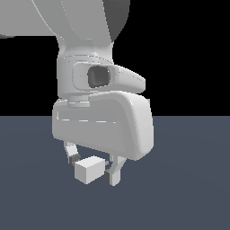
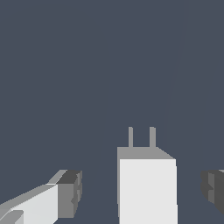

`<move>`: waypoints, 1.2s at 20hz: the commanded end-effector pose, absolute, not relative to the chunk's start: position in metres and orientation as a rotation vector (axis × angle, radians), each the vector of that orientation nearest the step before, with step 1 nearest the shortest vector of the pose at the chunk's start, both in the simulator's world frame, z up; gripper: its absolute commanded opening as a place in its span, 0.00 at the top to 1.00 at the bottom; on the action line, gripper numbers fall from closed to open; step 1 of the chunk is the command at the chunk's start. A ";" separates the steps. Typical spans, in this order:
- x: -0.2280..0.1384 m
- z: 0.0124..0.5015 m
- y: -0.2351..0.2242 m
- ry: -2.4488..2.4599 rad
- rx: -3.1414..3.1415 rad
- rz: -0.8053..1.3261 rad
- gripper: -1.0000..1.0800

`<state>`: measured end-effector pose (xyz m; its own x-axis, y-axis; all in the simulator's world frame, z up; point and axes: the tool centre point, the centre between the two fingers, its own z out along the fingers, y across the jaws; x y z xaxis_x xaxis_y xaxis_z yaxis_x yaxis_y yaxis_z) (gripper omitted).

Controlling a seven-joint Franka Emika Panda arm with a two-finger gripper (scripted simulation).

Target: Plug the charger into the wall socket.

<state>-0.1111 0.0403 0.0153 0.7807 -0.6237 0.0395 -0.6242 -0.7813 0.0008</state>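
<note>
The charger (image 1: 90,170) is a small off-white block on the dark floor, sitting between my fingers. In the wrist view the charger (image 2: 146,188) shows two short grey prongs (image 2: 130,137) sticking out of its far face, pointing away from the camera. My gripper (image 1: 93,170) is lowered around it and open. In the wrist view the gripper (image 2: 141,189) has a clear gap between each dark finger pad (image 2: 72,192) and the block's sides. The wall socket is out of view.
The flat dark blue-grey floor (image 1: 188,197) stretches around the gripper in both views. The arm's large white body (image 1: 103,121) fills the upper part of the exterior view.
</note>
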 end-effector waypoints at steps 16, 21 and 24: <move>-0.110 0.013 0.039 -1.027 2.955 0.060 1.00; -0.104 0.019 0.032 -0.983 2.970 0.060 1.00; -0.098 0.025 0.025 -0.938 2.984 0.061 1.00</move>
